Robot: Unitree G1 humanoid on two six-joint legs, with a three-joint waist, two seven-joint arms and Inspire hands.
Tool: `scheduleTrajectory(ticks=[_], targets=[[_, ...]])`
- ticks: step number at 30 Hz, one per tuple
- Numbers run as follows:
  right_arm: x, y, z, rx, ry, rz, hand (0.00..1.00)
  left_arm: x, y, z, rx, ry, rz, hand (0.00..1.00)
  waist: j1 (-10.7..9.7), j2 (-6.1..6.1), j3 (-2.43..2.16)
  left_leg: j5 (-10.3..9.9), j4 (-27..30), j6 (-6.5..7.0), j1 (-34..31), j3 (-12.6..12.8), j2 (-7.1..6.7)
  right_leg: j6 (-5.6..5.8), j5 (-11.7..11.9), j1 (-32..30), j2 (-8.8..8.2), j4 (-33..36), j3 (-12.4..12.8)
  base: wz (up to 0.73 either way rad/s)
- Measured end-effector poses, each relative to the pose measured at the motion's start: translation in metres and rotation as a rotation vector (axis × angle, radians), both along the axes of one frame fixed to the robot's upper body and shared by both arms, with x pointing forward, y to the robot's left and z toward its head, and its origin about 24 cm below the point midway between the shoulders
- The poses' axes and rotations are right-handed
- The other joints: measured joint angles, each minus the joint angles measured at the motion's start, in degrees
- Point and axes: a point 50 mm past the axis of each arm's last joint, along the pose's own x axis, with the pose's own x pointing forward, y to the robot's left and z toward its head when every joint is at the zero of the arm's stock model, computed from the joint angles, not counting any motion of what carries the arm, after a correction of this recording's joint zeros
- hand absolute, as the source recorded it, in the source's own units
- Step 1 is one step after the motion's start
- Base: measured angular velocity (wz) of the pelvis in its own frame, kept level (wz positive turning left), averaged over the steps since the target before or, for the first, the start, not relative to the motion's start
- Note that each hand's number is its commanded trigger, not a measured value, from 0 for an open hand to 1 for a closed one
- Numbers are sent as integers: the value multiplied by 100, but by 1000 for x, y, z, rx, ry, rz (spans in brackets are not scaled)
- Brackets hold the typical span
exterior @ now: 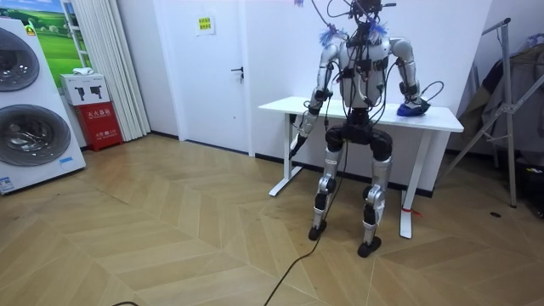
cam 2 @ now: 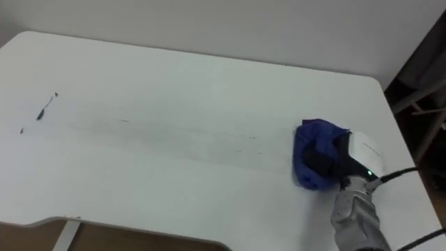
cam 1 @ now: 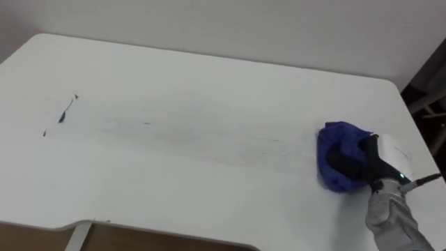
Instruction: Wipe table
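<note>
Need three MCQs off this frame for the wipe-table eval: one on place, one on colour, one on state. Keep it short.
1. Where on the table is the cloth?
A. near its right end
B. at its left end
C. at the centre

2. What colour is the cloth?
A. red
B. blue
C. yellow

3. What is the right hand doing?
A. hanging by the robot's side
B. raised above the table
C. resting on the cloth

Key:
1 A, the cloth lies near the table's right end, far from the dark marks at the left.
2 B, it is plainly blue against the white top.
3 C, the right hand sits on the cloth, while the left hand hangs below the table edge.
</note>
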Motion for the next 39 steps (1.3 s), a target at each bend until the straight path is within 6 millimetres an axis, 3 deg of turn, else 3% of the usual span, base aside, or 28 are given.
scheduleTrajectory(ticks=[4, 6, 9, 12, 16, 18, 21, 23, 26, 27, 30, 31, 34, 37, 38, 39], targets=[[15, 13, 9, -23, 11, 76, 100, -1, -4, -1, -11, 9, -10, 0, 244, -41, 23, -15, -7, -22, 35, 14, 32, -11, 7, -2, 40, -16, 8, -2], [14, 12, 8, -11, 9, 65, 100, -12, -3, -2, -10, 38, 0, 0, 235, -39, 24, -18, -27, -18, 47, -23, 33, -12, 7, 21, 38, -16, -40, 9], [3, 7, 0, 23, -24, 46, 100, -30, -2, -2, -10, 88, 17, 0, 137, -16, 31, -17, -45, -17, 93, -33, 35, -11, 6, 73, 34, -35, -70, 9], [-24, -8, -15, 47, -43, -23, 100, -41, 5, 2, 11, 106, 46, 0, -192, -12, 27, -24, -40, -6, 115, -260, 11, 19, 11, 329, 8, -223, -363, 41], [-54, -33, -26, 71, -61, -171, 100, -42, 12, 4, 26, 99, 63, 0, -417, 59, -20, -36, -41, 0, 200, -288, 9, 47, -7, 462, 0, -207, -407, 11], [-59, -37, -28, 73, -59, -202, 100, -39, 14, 5, 33, 77, 57, 0, -457, 86, -54, -36, -45, 0, 219, -278, 5, 47, -7, 463, 0, -207, -392, -7], [-58, -38, -28, 67, -54, -198, 100, -30, 12, 4, 29, 50, 29, 0, -527, 131, -71, -56, -29, -11, 252, -304, 5, 46, -9, 551, 2, -215, -429, 1], [-50, -32, -27, 65, -46, -182, 100, -18, 7, 3, 17, 22, 13, 0, -469, 147, -67, -57, -13, -15, 248, -273, 6, 41, -11, 529, 9, -213, -382, -11], [-31, -12, -20, 45, -21, -116, 100, 5, -4, 0, -2, -21, -31, 0, -216, 151, -65, -42, -10, -42, 228, -96, 55, -7, 12, 339, 75, -155, -149, -46], [-21, 3, -16, 45, -12, -52, 100, 13, -9, -1, -13, -32, -53, 0, -73, 152, -62, -38, -23, -49, 226, -13, 79, -43, 37, 232, 123, -114, -1, -53], [3, 45, -6, 48, -7, 111, 100, 17, -18, -4, -39, -36, -80, 0, -3, 117, -51, -26, -34, -69, 182, -18, 102, -65, 51, 159, 162, -104, 39, -15], [8, 57, -3, 59, -10, 153, 100, 17, -20, -4, -43, -32, -96, 0, 75, 108, -48, -26, -48, -70, 177, -19, 102, -65, 50, 148, 162, -109, 39, 0], [16, 63, 3, 65, -19, 182, 100, 9, -16, -4, -33, -1, -93, 0, 252, 26, 0, -27, -58, -70, 155, -80, 102, -68, 49, 143, 158, -117, -42, 9], [11, 57, 0, 91, -19, 175, 100, -22, -13, -4, -36, 89, -70, 0, 177, 29, 9, -35, -42, -55, 197, -194, 100, -69, 51, 237, 132, -120, -287, 20], [10, 57, -1, 96, -23, 176, 85, -27, -13, -5, -40, 105, -63, 0, 163, 34, 12, -38, -41, -50, 197, -205, 100, -69, 51, 246, 126, -122, -359, 12], [8, 57, -2, 106, -33, 177, 49, -35, -14, -5, -48, 127, -56, 0, 120, 51, 25, -42, -45, -46, 196, -219, 100, -69, 51, 257, 123, -133, -392, 10]])
